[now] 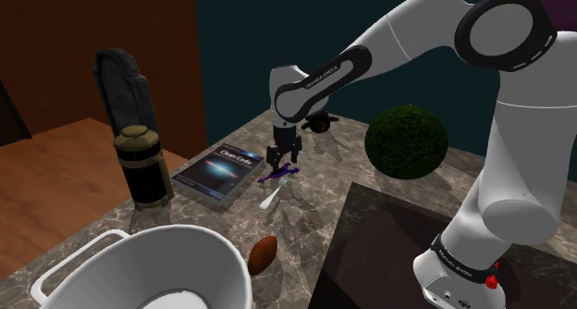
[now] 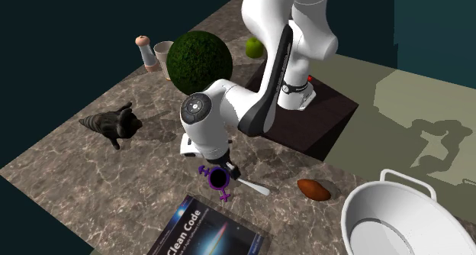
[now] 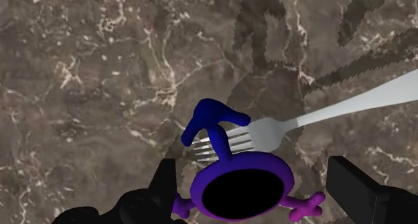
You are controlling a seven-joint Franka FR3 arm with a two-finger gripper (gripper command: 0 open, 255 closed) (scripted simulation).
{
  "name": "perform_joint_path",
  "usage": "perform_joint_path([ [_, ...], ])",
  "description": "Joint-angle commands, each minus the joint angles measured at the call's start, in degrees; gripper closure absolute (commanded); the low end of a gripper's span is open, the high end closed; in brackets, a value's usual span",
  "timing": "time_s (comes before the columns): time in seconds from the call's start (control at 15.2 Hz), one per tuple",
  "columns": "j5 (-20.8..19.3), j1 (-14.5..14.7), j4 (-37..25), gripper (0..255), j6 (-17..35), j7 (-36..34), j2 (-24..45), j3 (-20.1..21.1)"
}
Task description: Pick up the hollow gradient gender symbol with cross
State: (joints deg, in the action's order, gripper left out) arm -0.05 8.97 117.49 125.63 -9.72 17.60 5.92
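Wrist view: end effector [image 3: 253,169] spread wide, purple gender symbol [image 3: 231,163] between, ungripped

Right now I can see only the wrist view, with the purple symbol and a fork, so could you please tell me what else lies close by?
Observer: A book lies flat beside the purple symbol, on its left in the shoulder view.
Operator: Thank you. Is anything tall standing near there?
Observer: Yes, a dark bottle stands upright, left of the book in the shoulder view.
Operator: And on the other side, please?
Observer: A round green bush sits to the shoulder view's right, well apart from the symbol.
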Motion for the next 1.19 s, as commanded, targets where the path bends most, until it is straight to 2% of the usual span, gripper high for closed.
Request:
perform_joint_path([
  [0.0,-0.1,0.1,-0.1,0,1.2,-0.1,1.2,0.0],
  [0.33,-0.3,0.2,0.3,0,3.5,-0.2,3.2,-0.1],
  [0.4,-0.3,0.2,0.2,255,3.4,-0.2,3.2,-0.1],
  [1.12,-0.2,0.1,0.1,255,2.2,-0.1,2.1,-0.1],
])
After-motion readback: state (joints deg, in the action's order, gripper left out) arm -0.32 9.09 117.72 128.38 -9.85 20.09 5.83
